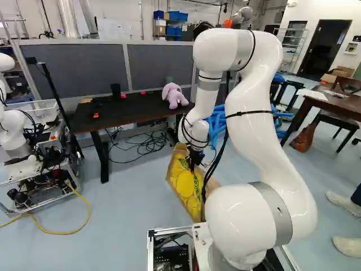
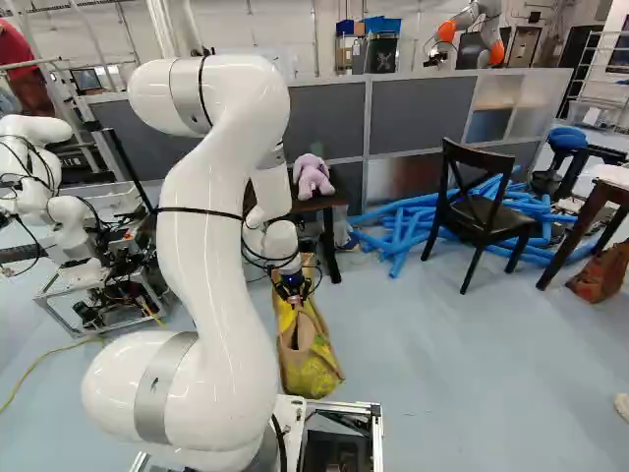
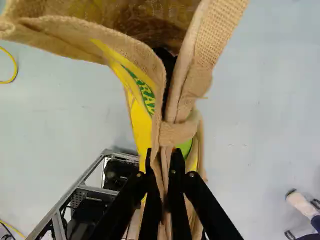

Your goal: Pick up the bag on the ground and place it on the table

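My gripper (image 2: 294, 293) is low over the bag (image 2: 313, 376), ahead of the base. In the wrist view the gripper (image 3: 164, 162) is shut on a pinched strip of the tan burlap bag (image 3: 142, 45), apparently handle and rim cloth. Yellow panels with green print cover the bag's side. Whether its bottom touches the floor I cannot tell. The dark-topped table (image 1: 135, 116) stands beyond the bag, to its left in the left base view, with a purple plush toy (image 1: 174, 96) at its right end.
Another robot (image 1: 12, 132) on a cart stands at the left, a yellow cable (image 1: 62, 232) beside it. Blue tubes (image 2: 405, 231) lie behind a dark chair (image 2: 482, 211). A brown table (image 1: 333, 104) and a person's shoes (image 1: 345, 246) are at the right. Grey partitions (image 2: 418, 116) back the scene.
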Robot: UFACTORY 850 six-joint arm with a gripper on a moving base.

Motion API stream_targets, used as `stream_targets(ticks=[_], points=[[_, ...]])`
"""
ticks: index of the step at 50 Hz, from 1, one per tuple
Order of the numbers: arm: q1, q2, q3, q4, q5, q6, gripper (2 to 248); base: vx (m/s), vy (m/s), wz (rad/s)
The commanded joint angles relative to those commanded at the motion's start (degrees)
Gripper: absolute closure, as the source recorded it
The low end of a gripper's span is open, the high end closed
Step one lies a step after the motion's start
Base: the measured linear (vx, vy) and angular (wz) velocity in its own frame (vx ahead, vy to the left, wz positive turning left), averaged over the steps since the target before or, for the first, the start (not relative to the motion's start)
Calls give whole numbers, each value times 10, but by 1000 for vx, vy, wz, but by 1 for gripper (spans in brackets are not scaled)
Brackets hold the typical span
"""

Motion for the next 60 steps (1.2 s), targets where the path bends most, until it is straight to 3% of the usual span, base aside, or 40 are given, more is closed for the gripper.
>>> stream_targets(ticks=[28,60], points=[[-6,65,22,0,-13,0,228,0,0,0],[-6,131,32,0,-69,0,228,0,0,0]])
